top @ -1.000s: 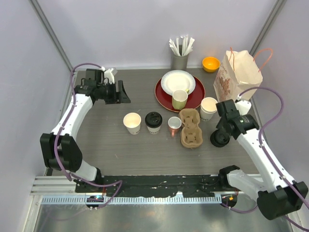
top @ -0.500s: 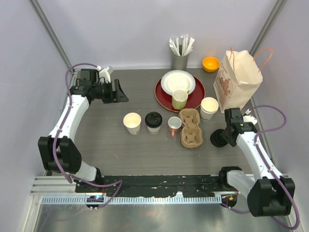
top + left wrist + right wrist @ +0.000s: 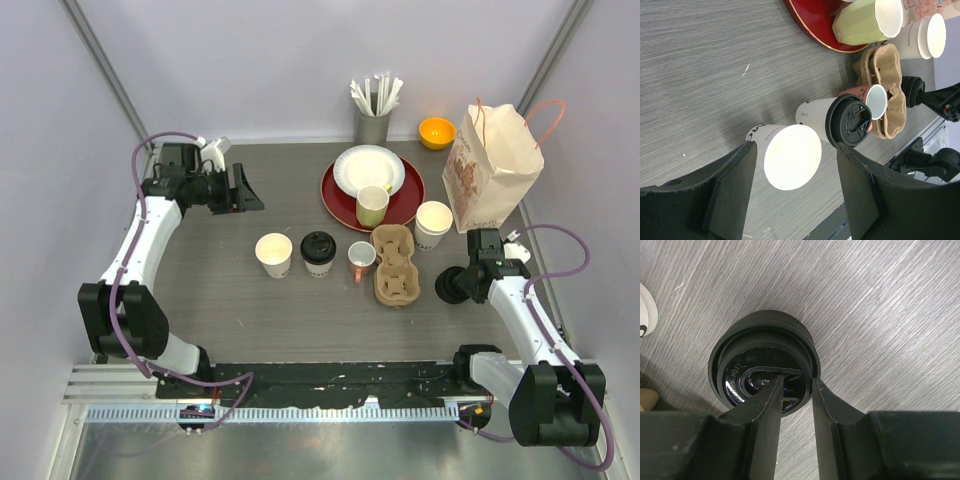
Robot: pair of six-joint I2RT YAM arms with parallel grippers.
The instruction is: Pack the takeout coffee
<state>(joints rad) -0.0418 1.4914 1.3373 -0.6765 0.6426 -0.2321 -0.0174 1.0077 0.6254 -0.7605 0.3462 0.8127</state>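
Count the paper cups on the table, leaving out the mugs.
3. The left open cup stands beside the lidded cup, left of the pink-handled mug. The right open cup stands between the cardboard carrier and the paper bag. None seems hidden.

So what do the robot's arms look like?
The left arm and the right arm look alike: smooth white segments, chunky black joints, and a purple cable looping alongside. The left gripper and right gripper are black, each with two flat fingers.
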